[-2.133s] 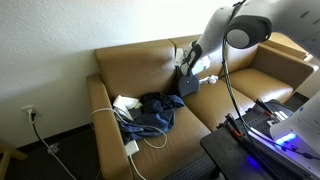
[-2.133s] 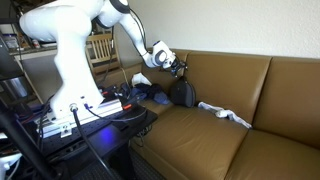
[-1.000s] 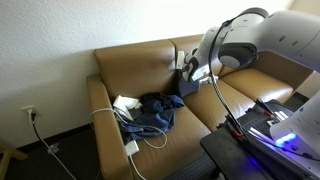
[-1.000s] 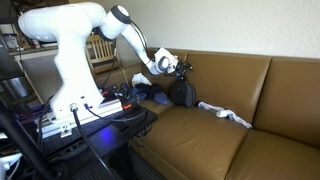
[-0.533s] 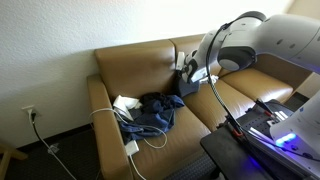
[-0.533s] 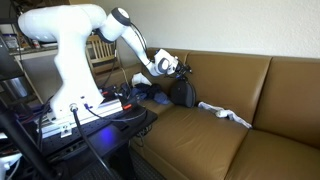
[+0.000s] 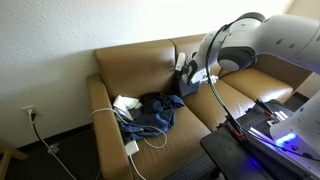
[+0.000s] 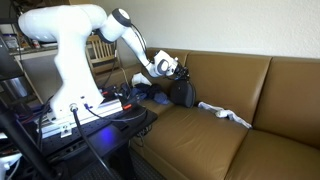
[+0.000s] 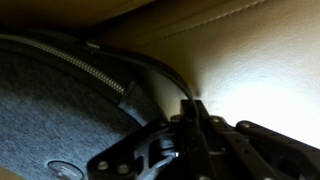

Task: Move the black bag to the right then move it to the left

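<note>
The hand (image 9: 195, 110) is pinched shut, its fingertips meeting on a thin dark strap (image 9: 160, 70) that runs up from the black bag (image 9: 60, 110). In the wrist view the bag's grey-black fabric lies just beside the fingers, with a curved zipper (image 9: 90, 65) along its edge. A small round mark sits low on its face.

Right behind the fingertips is the tan back of the sofa (image 9: 250, 60).

In both exterior views the hand (image 7: 185, 68) (image 8: 178, 70) sits at the top of the bag (image 7: 188, 87) (image 8: 183, 95). The bag stands upright directly under it on the seat, against the sofa's back cushions (image 7: 130, 60) (image 8: 230, 75).

Farther out from the hand and lower on the seat, a crumpled blue garment (image 7: 152, 112) lies near the bag. A white charger (image 7: 125, 103) rests at the garment's far edge, well apart from the hand.

In an exterior view a white cloth (image 8: 225, 114) lies on the seat just past the bag, on the side away from the arm (image 8: 130, 35).
</note>
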Robot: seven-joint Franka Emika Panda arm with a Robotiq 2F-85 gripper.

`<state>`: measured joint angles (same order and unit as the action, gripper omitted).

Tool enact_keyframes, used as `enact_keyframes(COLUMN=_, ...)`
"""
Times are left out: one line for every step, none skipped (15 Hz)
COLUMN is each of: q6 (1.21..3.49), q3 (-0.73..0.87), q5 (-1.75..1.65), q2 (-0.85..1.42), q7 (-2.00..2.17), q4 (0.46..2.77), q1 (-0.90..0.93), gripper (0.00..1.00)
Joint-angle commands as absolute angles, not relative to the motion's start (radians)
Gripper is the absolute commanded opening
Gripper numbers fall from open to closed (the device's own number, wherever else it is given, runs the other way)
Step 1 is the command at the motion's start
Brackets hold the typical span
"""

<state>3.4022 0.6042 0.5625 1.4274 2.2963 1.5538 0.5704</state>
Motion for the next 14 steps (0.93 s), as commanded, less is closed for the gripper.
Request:
enact_keyframes(q6=3.419, q3=0.587, q5=0.568, q2=1.419, q7=2.317, q4=1.542, q1=0.544, gripper=0.00)
enact_keyframes(q6=3.418, q3=0.586, q5=0.565, q2=1.417, q7=2.320, q4=1.543, q1=0.541, gripper=0.01)
enact_keyframes(q6=3.419, q3=0.584, q5=0.566, q2=1.416, q7=2.326, q4=1.545, q1=0.540, gripper=0.01)
enact_keyframes(q6=3.418, q3=0.582, q5=0.563, q2=1.412, q7=2.329, q4=1.547, q1=0.536, gripper=0.01)
enact_keyframes(q6=3.417, q3=0.576, q5=0.559, q2=1.406, q7=2.333, q4=1.550, q1=0.530, gripper=0.01)
enact_keyframes(q6=3.413, q3=0.555, q5=0.551, q2=1.387, q7=2.335, q4=1.555, q1=0.515, gripper=0.01)
enact_keyframes(q6=3.416, q3=0.498, q5=0.514, q2=1.333, q7=2.323, q4=1.566, q1=0.469, gripper=0.01)
enact_keyframes(q6=3.431, q3=0.420, q5=0.532, q2=1.279, q7=2.245, q4=1.567, q1=0.413, gripper=0.01)
enact_keyframes(q6=3.452, q3=0.352, q5=0.507, q2=1.208, q7=2.220, q4=1.594, q1=0.361, gripper=0.01)
enact_keyframes(q6=3.465, q3=0.287, q5=0.492, q2=1.156, q7=2.189, q4=1.610, q1=0.308, gripper=0.01)
enact_keyframes(q6=3.483, q3=0.219, q5=0.474, q2=1.111, q7=2.163, q4=1.624, q1=0.251, gripper=0.01)
enact_keyframes(q6=3.497, q3=0.162, q5=0.388, q2=1.057, q7=2.200, q4=1.656, q1=0.190, gripper=0.01)
enact_keyframes(q6=3.483, q3=0.102, q5=0.422, q2=1.017, q7=2.118, q4=1.652, q1=0.140, gripper=0.01)
enact_keyframes(q6=3.454, q3=0.071, q5=0.409, q2=0.987, q7=2.114, q4=1.643, q1=0.104, gripper=0.01)
